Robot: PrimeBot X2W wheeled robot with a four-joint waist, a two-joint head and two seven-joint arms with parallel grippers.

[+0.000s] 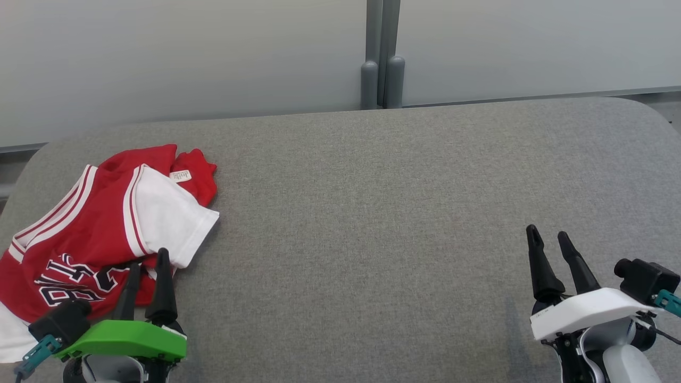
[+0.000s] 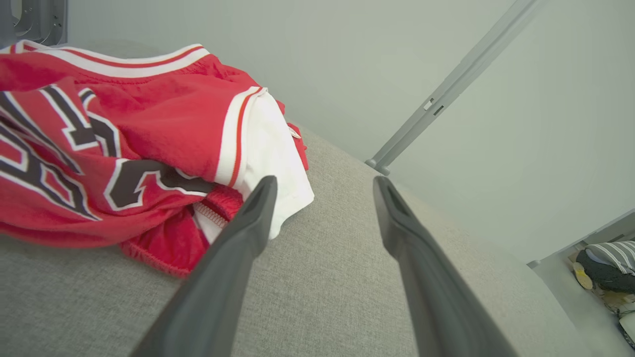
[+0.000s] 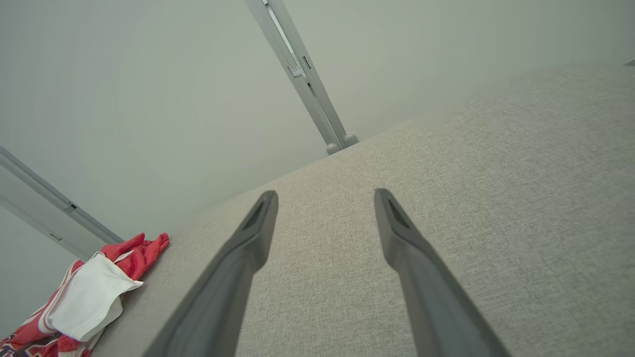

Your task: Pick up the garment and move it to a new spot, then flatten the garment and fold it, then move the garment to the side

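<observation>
The task is, in my judgement, at its very beginning: the crumpled red and white sports jersey with dark letters (image 1: 90,223) lies in a loose heap at the far left part of the grey cloth-covered bench (image 1: 372,213), and it is not yet lifted, not flattened and not folded. One white sleeve (image 1: 170,213) lies on top of the heap and points toward the middle of the bench. The left claw (image 1: 148,259) is at the near edge of the jersey with its two dark fingers spread; in the left wrist view one finger overlaps the border of the sleeve, but I cannot tell if it touches the cloth, and between the fingers are the end of the sleeve and bare bench. The right claw (image 1: 547,232) hovers over the right part of the bench, well apart from the jersey, also spread and holding nothing. All steps remain: pick up, move, flatten, fold, put aside. I see no box, basket or other container here, so there are no contents to report.
</observation>
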